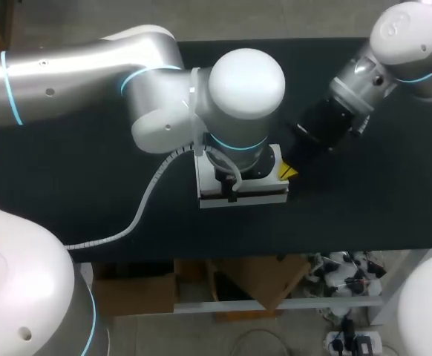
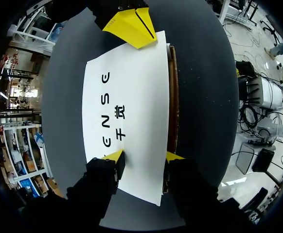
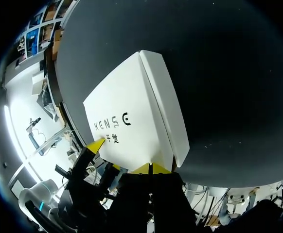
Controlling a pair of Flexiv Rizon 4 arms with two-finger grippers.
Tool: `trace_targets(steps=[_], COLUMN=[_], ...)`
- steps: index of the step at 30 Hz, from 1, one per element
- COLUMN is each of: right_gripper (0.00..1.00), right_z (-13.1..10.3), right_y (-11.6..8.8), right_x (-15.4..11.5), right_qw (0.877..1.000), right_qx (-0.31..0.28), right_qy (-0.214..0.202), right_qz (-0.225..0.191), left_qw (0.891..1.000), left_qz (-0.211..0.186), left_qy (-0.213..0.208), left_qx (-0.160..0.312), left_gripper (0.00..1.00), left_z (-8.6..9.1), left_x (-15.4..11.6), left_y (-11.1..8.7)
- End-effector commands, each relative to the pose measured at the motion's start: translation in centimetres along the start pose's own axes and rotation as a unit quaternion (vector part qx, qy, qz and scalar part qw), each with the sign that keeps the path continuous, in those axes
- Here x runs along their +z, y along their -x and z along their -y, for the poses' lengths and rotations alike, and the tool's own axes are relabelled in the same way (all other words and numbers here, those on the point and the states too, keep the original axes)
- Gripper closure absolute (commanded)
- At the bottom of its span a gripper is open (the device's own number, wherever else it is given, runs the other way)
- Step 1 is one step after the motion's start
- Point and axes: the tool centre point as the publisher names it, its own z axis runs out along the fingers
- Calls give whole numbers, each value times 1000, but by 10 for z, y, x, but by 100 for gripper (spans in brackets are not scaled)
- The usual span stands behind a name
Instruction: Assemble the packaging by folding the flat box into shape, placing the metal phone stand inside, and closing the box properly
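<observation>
While the left arm [image 1: 90, 74] is spanning the left half of the dark table [image 1: 67, 185], its wrist is hanging directly above the white box [image 1: 260, 197]. The box is lying near the table's middle and is half hidden under that wrist in the head view. The left tool [image 2: 144, 156] is standing open over the box's near end. One yellow tip [image 2: 114, 155] is sitting over the printed top face, just in from its edge. The other tip [image 2: 174, 156] is hanging just beside the box's long side, where a brown strip [image 2: 172, 97] is showing along the edge. Whether either tip is actually pressing on the card, the views are not making clear. The top face is lying flat, with dark print running along it. In the right wrist view a narrower white panel [image 3: 168, 111] is sloping away from that face along a straight fold. At the box's right end the right tool [image 3: 151, 168] is meeting it: its two yellow tips are pressed together, closed on nothing, with their points touching the edge of the top face. The right arm [image 1: 409, 37] is slanting down to it from the table's far right corner.
</observation>
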Motion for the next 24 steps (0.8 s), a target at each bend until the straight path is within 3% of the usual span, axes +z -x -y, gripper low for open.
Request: trace_targets(steps=[1, 24], right_gripper=[100, 100], right_z=[-1, -2], right_y=[1, 3], right_x=[0, 2], right_qw=[1000, 1000], right_qx=[0, 3], right_qy=[-2, -3], right_qz=[-1, -2], left_qw=[1000, 1000], left_qz=[5, 5], left_qy=[-5, -20], left_qx=[3, 6], left_gripper=[53, 52], left_z=[-4, -9], left_x=[-4, -14], left_y=[-5, -4])
